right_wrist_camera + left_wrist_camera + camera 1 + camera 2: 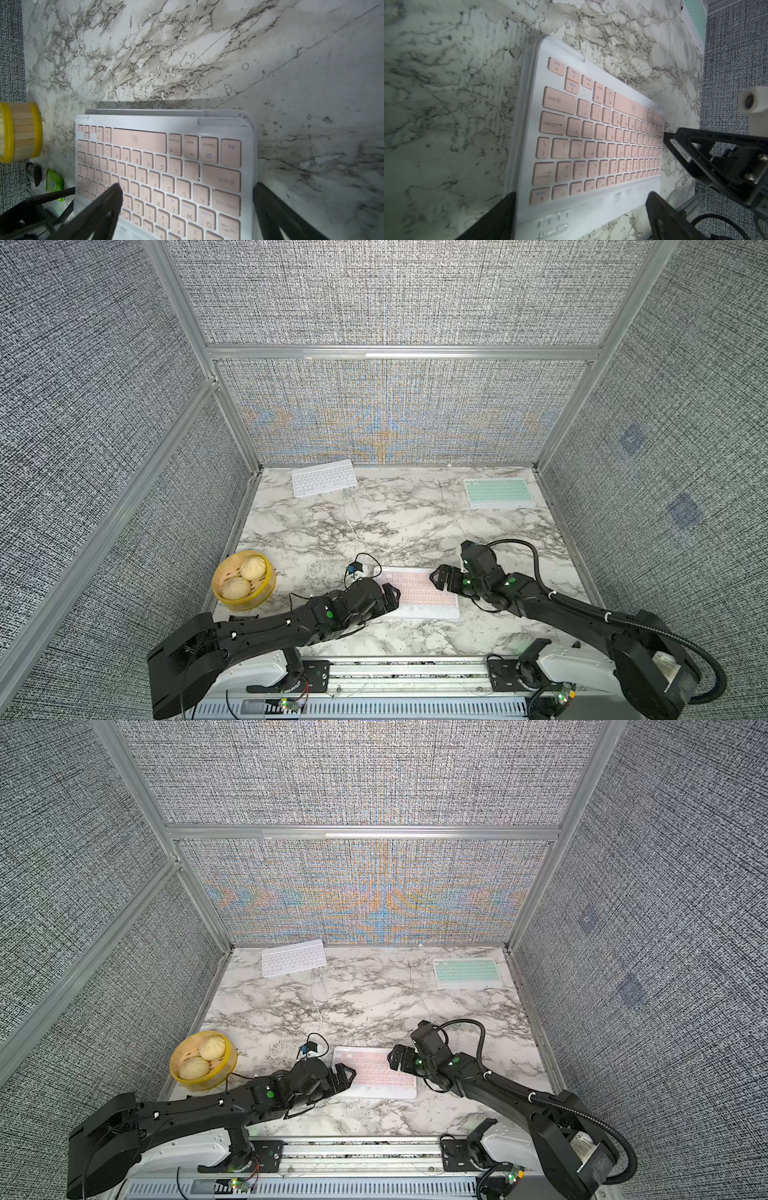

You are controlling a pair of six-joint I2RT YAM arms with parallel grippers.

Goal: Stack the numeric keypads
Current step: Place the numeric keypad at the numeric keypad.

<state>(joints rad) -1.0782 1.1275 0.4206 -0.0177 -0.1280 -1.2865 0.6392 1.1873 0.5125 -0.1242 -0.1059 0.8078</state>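
A pink-keyed keypad (pixel 419 593) (pixel 376 1073) lies at the front middle of the marble table, on top of at least one other white-framed keypad (pixel 166 112) whose edge sticks out beyond it. A white-keyed keypad (pixel 324 478) (pixel 293 957) lies at the back left, and a mint-keyed one (pixel 498 492) (pixel 467 972) at the back right. My left gripper (pixel 392 597) (pixel 581 199) stands open, straddling the pink keypad's (pixel 602 141) left end. My right gripper (pixel 442 576) (pixel 188 187) is open over its (pixel 155 166) right end, one finger above the keys, one beside the edge.
A yellow basket (pixel 243 580) (pixel 20 133) with two buns stands at the front left. A small blue-and-black camera with a black lead (pixel 355 568) sits on my left wrist. A thin white vein in the marble runs from the white keypad. A green packet (pixel 54 182) lies near the basket. Fabric walls enclose three sides.
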